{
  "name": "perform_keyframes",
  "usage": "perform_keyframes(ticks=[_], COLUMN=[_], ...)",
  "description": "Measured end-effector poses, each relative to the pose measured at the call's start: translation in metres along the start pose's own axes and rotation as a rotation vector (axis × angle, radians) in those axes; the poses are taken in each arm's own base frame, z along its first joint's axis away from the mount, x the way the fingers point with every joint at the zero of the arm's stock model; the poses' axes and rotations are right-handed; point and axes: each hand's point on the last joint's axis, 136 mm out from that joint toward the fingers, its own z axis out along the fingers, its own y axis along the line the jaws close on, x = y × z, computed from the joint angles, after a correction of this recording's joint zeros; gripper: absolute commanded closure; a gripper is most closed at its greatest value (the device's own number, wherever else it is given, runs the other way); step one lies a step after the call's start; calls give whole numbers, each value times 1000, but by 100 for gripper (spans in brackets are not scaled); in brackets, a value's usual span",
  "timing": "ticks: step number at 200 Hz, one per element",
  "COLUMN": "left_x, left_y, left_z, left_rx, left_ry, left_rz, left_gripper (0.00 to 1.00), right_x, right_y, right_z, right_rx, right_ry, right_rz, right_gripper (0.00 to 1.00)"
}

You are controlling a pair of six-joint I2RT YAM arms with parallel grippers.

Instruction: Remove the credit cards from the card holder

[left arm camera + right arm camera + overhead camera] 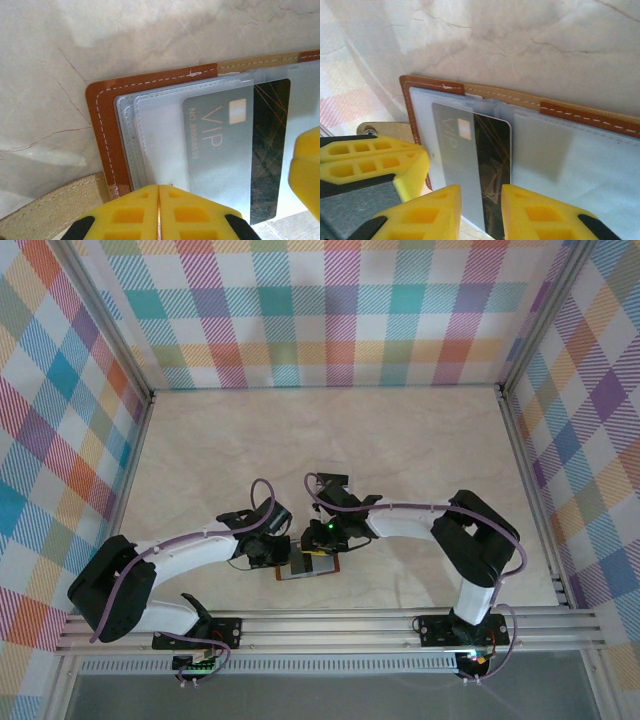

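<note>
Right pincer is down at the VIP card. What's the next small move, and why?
Probably close the right pincer on the VIP card. Its jaws stand open with the card's near end in the gap between them, and the shut left pincer sits at the near edge of the card holder, seemingly pinning it. A grip should come before any pull.
</note>
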Motion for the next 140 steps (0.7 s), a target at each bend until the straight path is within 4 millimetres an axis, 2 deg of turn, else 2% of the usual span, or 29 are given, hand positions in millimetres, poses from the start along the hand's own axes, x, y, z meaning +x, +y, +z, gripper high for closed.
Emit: perform_keyframes(ticks=[33, 79, 115, 140], left_x=[2, -3, 3, 3], left_y=[1, -12, -7, -7], left_z=[-4, -13, 0, 4], left_rx=[-5, 37, 6, -6], left_ry=[6, 4, 56, 72], left_rz=[0, 8, 16, 23], left_gripper=[91, 91, 92, 92], right_x=[0, 2, 4, 3], right_y=[-3, -11, -14, -12], right_z=[-1, 7, 11, 11], right_rx=[1, 10, 15, 3], right_ry=[3, 34, 44, 44], right_rz=[8, 25, 18, 8], right_gripper=[73, 73, 71, 76])
